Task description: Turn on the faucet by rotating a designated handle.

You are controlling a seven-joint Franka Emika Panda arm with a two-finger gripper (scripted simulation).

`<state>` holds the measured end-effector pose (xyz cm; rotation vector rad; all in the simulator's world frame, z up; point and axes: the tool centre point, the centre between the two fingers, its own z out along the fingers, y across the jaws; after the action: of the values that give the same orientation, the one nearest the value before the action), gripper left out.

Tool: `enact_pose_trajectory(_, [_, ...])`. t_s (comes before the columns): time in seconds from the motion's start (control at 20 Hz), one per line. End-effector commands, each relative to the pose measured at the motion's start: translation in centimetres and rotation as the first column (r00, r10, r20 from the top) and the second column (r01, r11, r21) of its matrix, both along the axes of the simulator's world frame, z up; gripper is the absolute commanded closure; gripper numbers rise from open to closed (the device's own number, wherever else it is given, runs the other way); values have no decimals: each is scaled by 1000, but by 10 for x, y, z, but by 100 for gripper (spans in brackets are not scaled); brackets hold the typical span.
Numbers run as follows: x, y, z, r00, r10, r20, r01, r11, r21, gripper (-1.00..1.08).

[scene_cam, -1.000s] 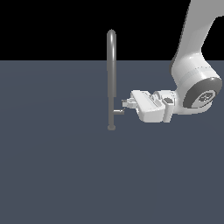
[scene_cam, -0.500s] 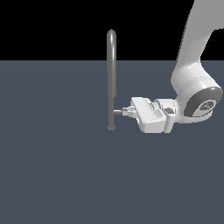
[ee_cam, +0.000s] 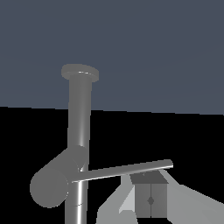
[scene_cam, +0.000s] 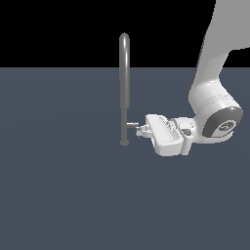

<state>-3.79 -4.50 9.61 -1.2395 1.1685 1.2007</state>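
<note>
The faucet (scene_cam: 124, 88) is a tall slim grey pipe with an arched top, standing on a small round base (scene_cam: 124, 142). Low on the pipe, the handle (scene_cam: 132, 125) sticks out toward the exterior view's right. In the wrist view the handle is a thick stub (ee_cam: 52, 183) with a thin rod (ee_cam: 127, 169) running off it beside the faucet pipe (ee_cam: 78, 127). My gripper (scene_cam: 142, 130) lies sideways at the handle's end. Its fingers (ee_cam: 144, 199) are shut together, right by the rod's tip. Nothing is held between them.
A flat dark blue-grey floor (scene_cam: 58, 185) spreads all around the faucet. My white arm (scene_cam: 215, 97) comes down from the exterior view's upper right.
My gripper and wrist have dropped lower along the pipe, from above the handle's level down to it. The faucet pipe has not moved.
</note>
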Motion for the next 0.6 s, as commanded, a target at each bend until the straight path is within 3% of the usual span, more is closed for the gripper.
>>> enact_pose_trajectory(0.0, [1,0,-9,1000,-2,-7,2,1000,-1,108])
enact_pose_trajectory(0.55, [8,0,-51,999,-6,-35,6,1000,-4,108])
